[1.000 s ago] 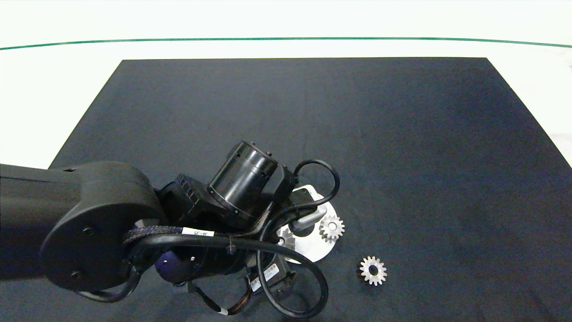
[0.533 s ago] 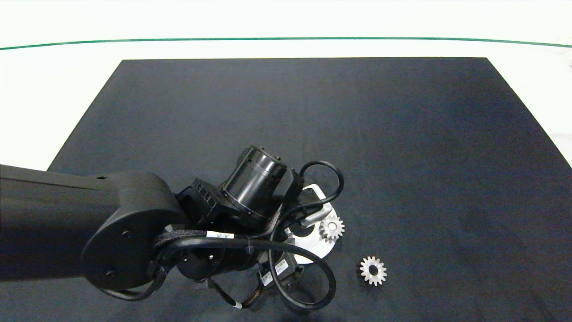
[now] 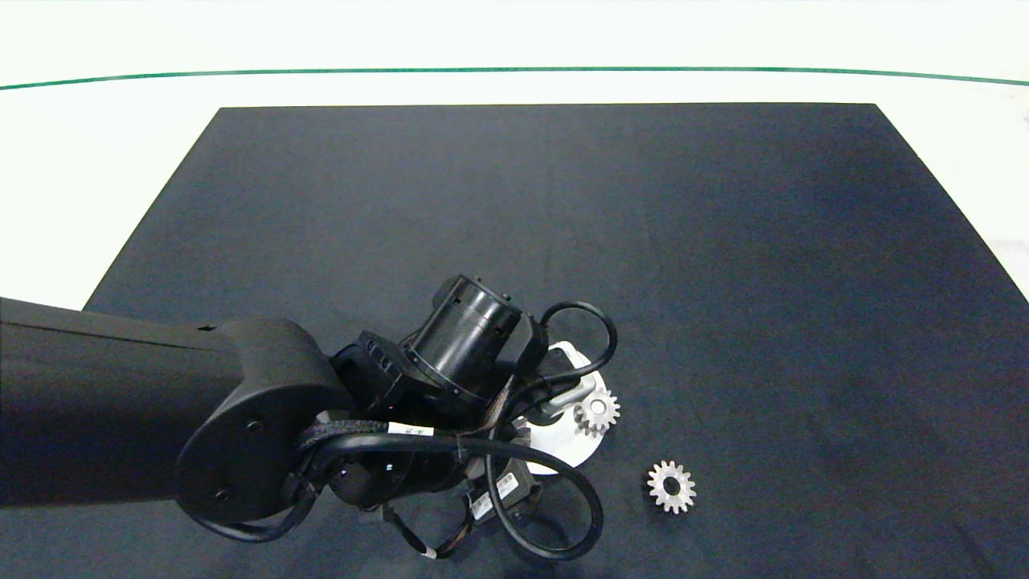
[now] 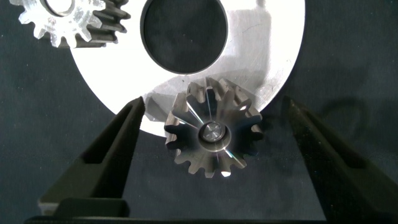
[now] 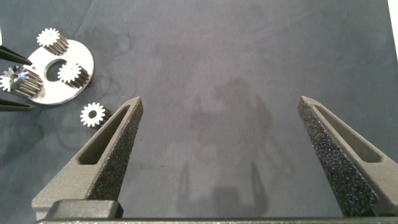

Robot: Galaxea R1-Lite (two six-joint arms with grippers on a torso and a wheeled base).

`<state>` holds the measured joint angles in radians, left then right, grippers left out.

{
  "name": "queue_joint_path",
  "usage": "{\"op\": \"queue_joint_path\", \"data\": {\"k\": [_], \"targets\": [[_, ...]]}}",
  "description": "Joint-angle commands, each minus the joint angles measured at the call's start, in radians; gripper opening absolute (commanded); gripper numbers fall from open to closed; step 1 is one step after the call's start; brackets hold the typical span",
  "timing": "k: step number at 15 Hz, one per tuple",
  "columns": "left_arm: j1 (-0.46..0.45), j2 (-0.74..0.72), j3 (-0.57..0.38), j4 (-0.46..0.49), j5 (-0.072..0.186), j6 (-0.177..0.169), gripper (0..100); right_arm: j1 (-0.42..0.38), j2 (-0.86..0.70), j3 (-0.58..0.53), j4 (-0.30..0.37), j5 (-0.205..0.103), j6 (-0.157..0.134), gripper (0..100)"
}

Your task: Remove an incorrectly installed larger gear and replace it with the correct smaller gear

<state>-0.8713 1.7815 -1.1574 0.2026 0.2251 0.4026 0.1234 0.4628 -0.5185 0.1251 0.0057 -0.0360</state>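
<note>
The larger gear (image 4: 213, 136), a thick silver metal gear with long sharp teeth radiating like a starburst and a small centre hole filled by a pin, sits on the edge of a flat round silver metal plate (image 4: 273, 56) that has a wide round hole through its middle. The left gripper (image 4: 213, 155) hangs directly over this gear with its two grey fingers spread wide, one on either side of the teeth and clear of them. Two other silver gears sit on the same plate, one of them (image 4: 62, 22) just beside the wide hole. The smaller gear (image 3: 671, 486), a thick silver gear with short blunt teeth and a wide round centre hole, lies loose on the black cloth mat (image 3: 723, 241) near the plate. The right gripper (image 5: 227, 155) is well apart from all of this, above bare mat, its fingers likewise spread and holding nothing.
</note>
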Motion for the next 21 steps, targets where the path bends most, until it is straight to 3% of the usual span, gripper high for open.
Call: {"op": "queue_joint_path", "data": {"k": [1,21], "targets": [[0.000,-0.001,-0.001,0.001,0.002,0.002,89,0.001,0.000,0.000,0.001,0.000,-0.001,100],[-0.002,0.006,0.013,0.001,0.002,0.002,48,0.001,-0.001,-0.002,0.001,0.000,-0.001,100]]}}
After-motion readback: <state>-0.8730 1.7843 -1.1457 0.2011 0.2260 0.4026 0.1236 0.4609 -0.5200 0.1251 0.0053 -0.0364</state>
